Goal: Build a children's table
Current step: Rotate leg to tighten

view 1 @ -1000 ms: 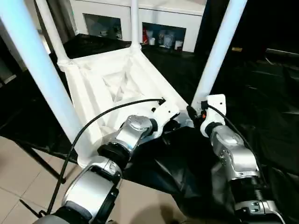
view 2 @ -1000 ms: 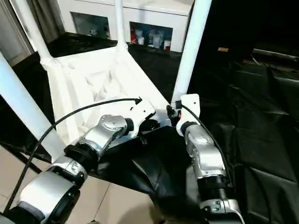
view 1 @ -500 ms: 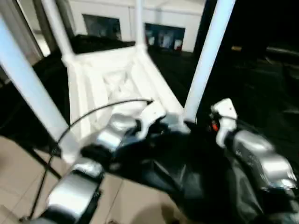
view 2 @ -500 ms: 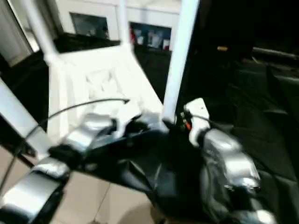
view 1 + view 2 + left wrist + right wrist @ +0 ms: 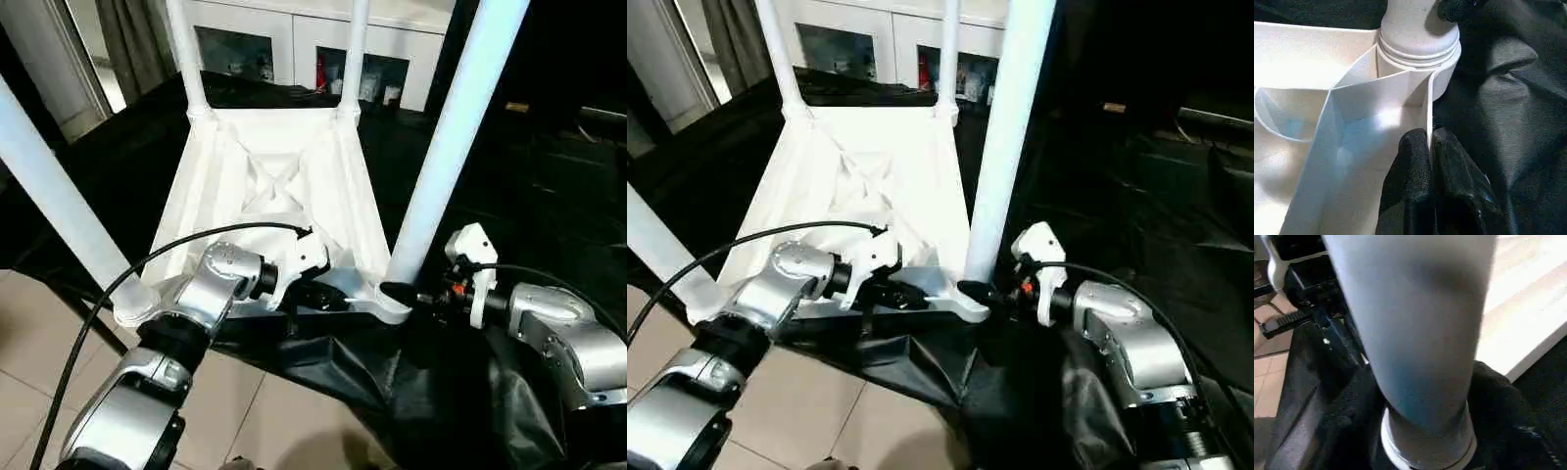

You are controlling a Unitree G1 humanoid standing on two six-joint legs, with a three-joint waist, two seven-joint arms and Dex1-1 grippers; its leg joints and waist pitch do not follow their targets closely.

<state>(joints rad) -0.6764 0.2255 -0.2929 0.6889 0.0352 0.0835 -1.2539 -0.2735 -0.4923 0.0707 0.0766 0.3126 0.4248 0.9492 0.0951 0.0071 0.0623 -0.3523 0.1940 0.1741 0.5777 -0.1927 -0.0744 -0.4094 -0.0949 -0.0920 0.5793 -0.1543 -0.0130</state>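
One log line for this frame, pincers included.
stage: white plastic tabletop upside down, four white tube legs up | left pincer: shut on tabletop rim | right pincer: at near-right leg base, grip unclear

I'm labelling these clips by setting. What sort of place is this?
Probably an indoor room, like a lab or living space: white cabinets with small items behind glass, a tiled floor, and a black-sheeted work surface holding the upturned children's table.

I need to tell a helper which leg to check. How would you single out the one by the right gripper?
Find the upturned white tabletop on the black cloth. Four legs rise from its corners; take the near-corner leg beside the right gripper, the thickest-looking one.
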